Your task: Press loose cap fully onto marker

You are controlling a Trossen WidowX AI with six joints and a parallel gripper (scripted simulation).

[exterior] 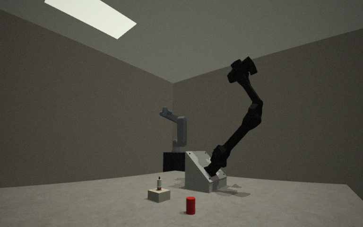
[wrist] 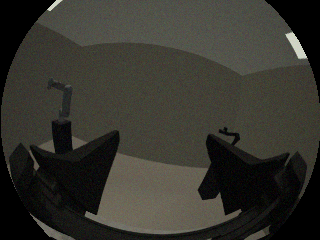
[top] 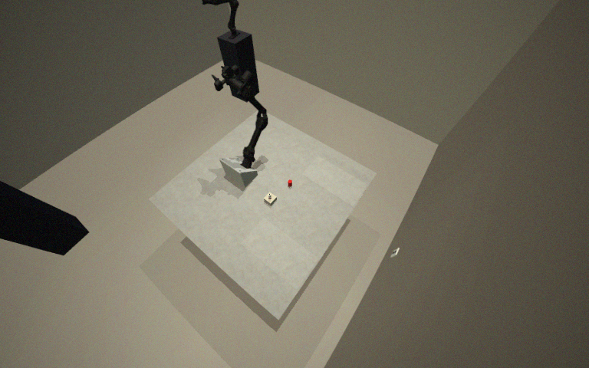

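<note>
The table (exterior: 80, 205) is wide, and the task things stand well inside its edges, with much open surface on every side of them. The arm (exterior: 245, 126) rises high from its slanted base (exterior: 196, 173), so the gripper (wrist: 162, 160) is far above everything.

The cap (exterior: 190, 205) is a short red cylinder and stands upright on the table, apart from the holder block (exterior: 158, 195), to its right and a little nearer in the exterior view. The marker (exterior: 159, 184) stands upright in this pale block; it is thin, with a light body, a red band low down and a dark tip.

Only the wrist view shows the fingers: they stand wide apart, with nothing between them. Only the exterior view shows the marker's form; from the top (top: 270, 198) it is a small dot.
</note>
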